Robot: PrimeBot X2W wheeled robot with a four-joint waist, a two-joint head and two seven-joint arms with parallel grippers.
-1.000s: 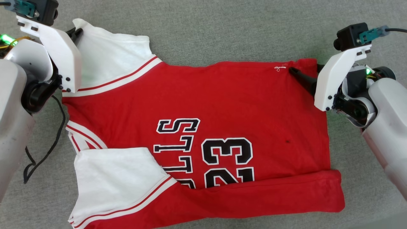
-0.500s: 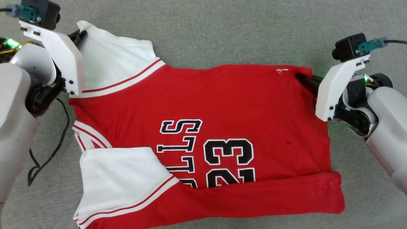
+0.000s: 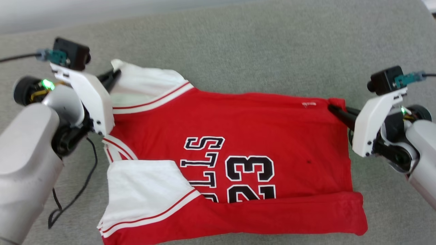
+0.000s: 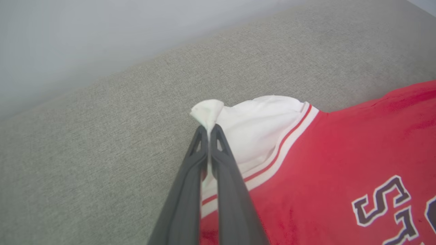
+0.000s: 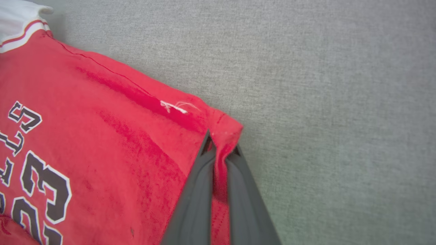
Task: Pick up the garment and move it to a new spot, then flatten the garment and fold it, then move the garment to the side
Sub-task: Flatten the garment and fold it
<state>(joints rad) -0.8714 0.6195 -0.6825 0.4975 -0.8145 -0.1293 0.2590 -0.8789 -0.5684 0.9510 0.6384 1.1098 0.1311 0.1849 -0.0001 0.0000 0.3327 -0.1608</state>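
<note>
The red jersey (image 3: 255,129) lies stretched between the tools: left gripper (image 4: 208,127) clamped on its white sleeve tip (image 4: 207,110), right gripper (image 5: 221,143) on its hem corner (image 5: 226,129), probably to fold that edge over.

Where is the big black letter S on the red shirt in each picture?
Head view: the letter S sits near the middle of the picture, on the garment.
Left wrist view: the letter S is in the lower right corner.
Right wrist view: the letter S is at the left edge, about halfway down.
Shared landmark: the striped sleeve trim.
</note>
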